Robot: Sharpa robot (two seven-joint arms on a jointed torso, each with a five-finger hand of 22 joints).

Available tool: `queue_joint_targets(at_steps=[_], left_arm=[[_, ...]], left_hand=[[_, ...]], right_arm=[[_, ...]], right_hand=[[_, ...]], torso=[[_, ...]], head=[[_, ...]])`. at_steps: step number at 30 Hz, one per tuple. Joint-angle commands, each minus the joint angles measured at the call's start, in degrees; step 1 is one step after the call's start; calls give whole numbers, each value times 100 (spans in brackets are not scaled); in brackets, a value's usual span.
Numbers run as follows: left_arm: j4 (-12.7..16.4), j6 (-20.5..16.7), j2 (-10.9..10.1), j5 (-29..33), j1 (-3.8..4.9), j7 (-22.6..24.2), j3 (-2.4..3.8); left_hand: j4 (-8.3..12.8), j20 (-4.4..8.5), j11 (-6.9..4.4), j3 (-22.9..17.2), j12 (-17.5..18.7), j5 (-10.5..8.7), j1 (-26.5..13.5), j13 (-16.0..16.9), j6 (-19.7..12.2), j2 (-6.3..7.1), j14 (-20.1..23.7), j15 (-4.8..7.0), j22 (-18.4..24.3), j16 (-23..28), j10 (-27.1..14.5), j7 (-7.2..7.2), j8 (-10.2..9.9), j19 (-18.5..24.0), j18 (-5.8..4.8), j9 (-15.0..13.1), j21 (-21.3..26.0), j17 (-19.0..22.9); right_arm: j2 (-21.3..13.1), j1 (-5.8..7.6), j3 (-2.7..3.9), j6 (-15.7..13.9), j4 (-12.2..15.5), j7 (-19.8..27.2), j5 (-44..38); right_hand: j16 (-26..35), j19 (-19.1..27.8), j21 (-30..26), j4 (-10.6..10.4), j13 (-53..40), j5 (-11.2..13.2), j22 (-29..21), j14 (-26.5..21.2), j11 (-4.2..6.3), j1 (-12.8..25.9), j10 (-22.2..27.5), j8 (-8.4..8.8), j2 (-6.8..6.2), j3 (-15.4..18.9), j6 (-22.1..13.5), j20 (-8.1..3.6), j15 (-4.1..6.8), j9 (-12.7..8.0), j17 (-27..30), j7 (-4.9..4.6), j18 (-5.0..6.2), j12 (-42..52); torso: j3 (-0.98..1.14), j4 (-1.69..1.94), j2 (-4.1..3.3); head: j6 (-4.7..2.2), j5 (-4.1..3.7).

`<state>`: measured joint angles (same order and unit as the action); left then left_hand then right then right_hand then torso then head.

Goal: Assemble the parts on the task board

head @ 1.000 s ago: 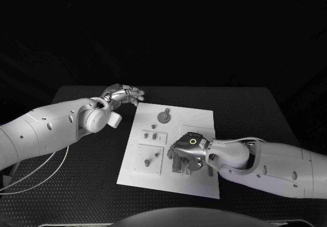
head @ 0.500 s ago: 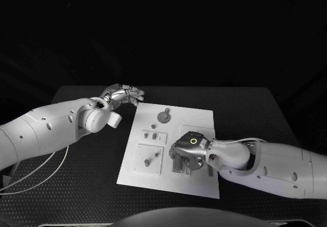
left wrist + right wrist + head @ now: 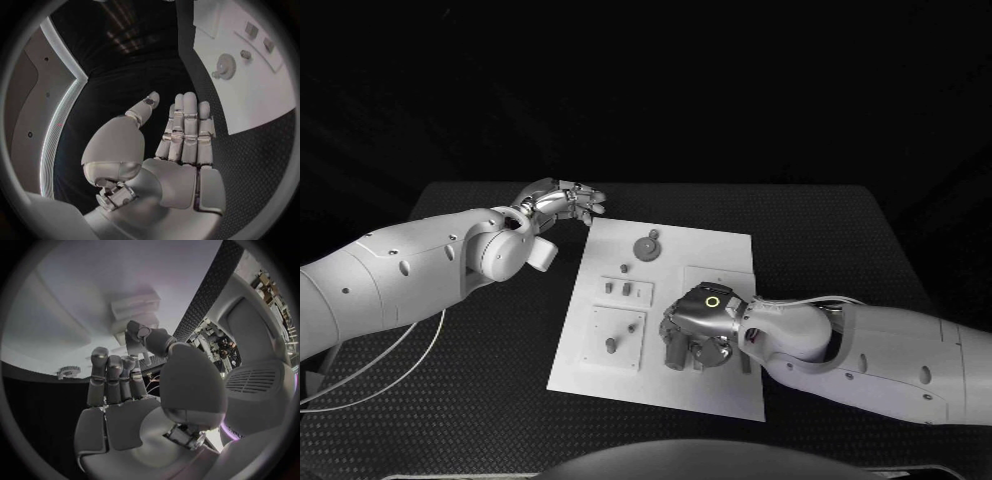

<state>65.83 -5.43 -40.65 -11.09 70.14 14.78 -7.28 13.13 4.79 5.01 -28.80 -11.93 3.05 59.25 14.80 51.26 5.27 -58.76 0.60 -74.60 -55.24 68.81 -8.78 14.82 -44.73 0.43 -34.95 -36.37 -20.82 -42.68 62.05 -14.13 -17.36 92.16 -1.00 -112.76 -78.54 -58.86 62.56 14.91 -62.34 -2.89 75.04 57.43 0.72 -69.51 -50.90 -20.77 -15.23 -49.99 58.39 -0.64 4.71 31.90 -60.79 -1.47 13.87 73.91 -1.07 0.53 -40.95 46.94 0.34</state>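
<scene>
Task board (image 3: 718,250): white plate lying flat on the black table (image 3: 877,250), at its middle, slightly skewed, long side running near to far. Gear-shaped part (image 3: 648,246) seated on the far half of the board, with a small round part (image 3: 626,269) just near-left of it. Two small upright parts (image 3: 627,290) standing side by side in a raised block at the board's left-middle. One oblong part (image 3: 610,345) and a smaller one (image 3: 633,327) sitting in the square plate at the near-left. Left hand (image 3: 563,200) poised off the board, above the table just beyond the far-left corner, not touching the board or any part; in the left wrist view, same hand (image 3: 169,150) with palm exposed, fingers (image 3: 187,125) extended and pressed side by side, thumb set apart, nothing held. Gear-shaped part (image 3: 224,65) and board (image 3: 262,95) visible past those fingertips, well apart from them. Right hand (image 3: 695,325) lowered over the near-middle of the board, back of hand upward, a lit ring on it, fingers pointed down at the board surface beside a raised block (image 3: 711,275). In the right wrist view, right hand (image 3: 131,405) with fingers (image 3: 112,372) together and curled, thumb bent across toward a stepped white block (image 3: 134,307) on the board (image 3: 94,300); contact with a part: cannot tell. Gear-shaped part (image 3: 67,372) visible beside the fingertips, apart from them.
</scene>
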Motion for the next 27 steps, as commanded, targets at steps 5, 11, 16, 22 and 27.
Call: queue_joint_targets(at_steps=[5,11,16,22,27], left_arm=[[14,106,11,29,4,14,4],[14,108,11,29,4,9,4],[14,116,13,27,4,2,4],[14,128,14,22,4,-10,4],[14,130,15,20,4,-16,4]], left_hand=[[-35,130,6,9,-30,-6,-48,-8,1,-3,17,-14,-9,34,-54,-25,-34,44,-21,-7,27,-7],[-37,129,7,13,-30,-7,-53,-8,-1,0,20,-15,-11,36,-57,-26,-36,46,-22,-7,29,-7],[-39,128,8,16,-30,-8,-56,-9,-2,2,23,-16,-12,37,-59,-27,-36,47,-23,-8,31,-8],[-40,128,9,19,-30,-8,-59,-9,-4,4,25,-17,-14,39,-61,-28,-38,49,-23,-8,33,-9],[-42,127,9,21,-31,-9,-62,-10,-5,6,27,-18,-15,40,-63,-28,-38,50,-24,-9,34,-9]], right_arm=[[13,-12,-3,-145,-1,87,74],[26,-12,-3,-224,-17,100,29],[54,-12,-3,-268,-48,130,20],[67,-12,-3,-156,-121,183,50],[93,-13,-3,-40,-199,207,76]], right_hand=[[-1,-40,15,-17,22,11,1,47,0,18,-39,-35,37,-43,209,-6,24,12,16,-184,113,20],[7,-37,7,9,38,11,-9,50,7,-15,-39,-23,29,-79,202,-16,32,3,25,-186,113,16],[27,-17,-12,70,64,11,-22,41,13,-99,-20,2,30,-164,182,-24,40,-15,40,-195,113,2],[63,66,-50,136,83,12,-33,-41,-7,-222,85,100,-15,-284,35,0,28,-70,47,-246,113,-14],[75,161,-71,136,80,12,-24,-150,-48,-321,220,173,-53,-343,-90,46,-5,-113,36,-268,113,-4]], torso=[[-1,1,0],[-2,-2,1],[0,-1,0],[-1,-1,0],[-1,-1,1]], head=[[0,2],[-6,5],[-16,7],[-20,9],[-16,4]])
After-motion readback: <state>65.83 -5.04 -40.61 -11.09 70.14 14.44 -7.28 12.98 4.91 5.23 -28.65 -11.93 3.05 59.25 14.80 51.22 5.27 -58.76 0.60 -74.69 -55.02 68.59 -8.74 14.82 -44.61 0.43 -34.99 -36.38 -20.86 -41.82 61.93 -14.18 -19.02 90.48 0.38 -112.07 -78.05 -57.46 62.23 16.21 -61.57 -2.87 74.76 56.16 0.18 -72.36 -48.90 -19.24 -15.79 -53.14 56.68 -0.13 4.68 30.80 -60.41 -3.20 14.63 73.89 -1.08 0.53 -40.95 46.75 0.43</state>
